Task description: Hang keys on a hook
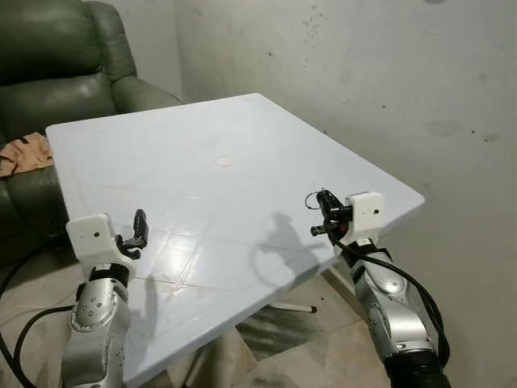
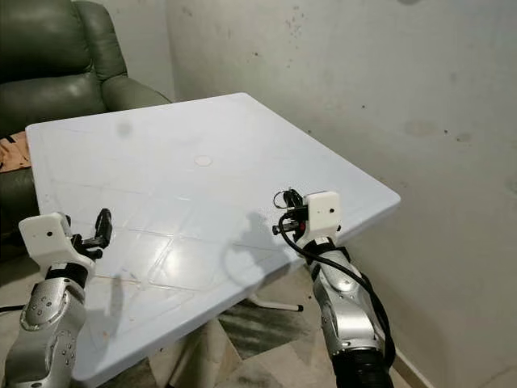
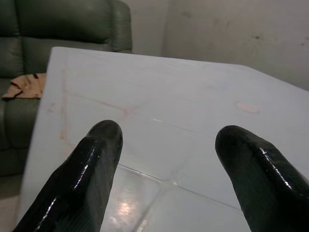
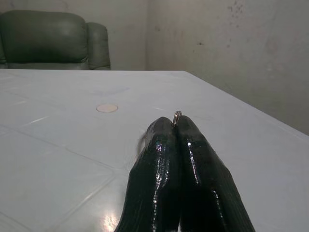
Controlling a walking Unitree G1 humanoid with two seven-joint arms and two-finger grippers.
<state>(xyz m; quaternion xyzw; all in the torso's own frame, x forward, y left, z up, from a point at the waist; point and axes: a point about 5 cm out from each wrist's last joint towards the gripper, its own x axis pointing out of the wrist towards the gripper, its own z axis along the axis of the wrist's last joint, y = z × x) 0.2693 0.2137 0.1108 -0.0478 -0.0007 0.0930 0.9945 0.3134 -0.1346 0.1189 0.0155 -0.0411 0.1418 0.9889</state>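
R tool (image 1: 321,212) over the near-right part of the white worktop (image 1: 202,145), close to its right edge, fingers (image 4: 164,159) pressed together w/ a thin metal key ring (image 4: 177,116) pinched at the tips; the ring's wire loop sticks out beside the tool in the left eye view. Keys themselves too small/hidden to make out. Tool's shadow falls on the worktop just left of it.

L tool (image 1: 137,233) above the near-left part of the worktop, fingers (image 3: 91,164) spread wide apart, nothing between them.

Small round cap (image 1: 224,162) at mid worktop. Green armchair (image 1: 48,65) behind the worktop's far-left side, w/ a tan cloth (image 1: 24,153) on its seat. Stained grey wall (image 1: 363,65) on the right. Tiled floor (image 1: 283,331) under the worktop.
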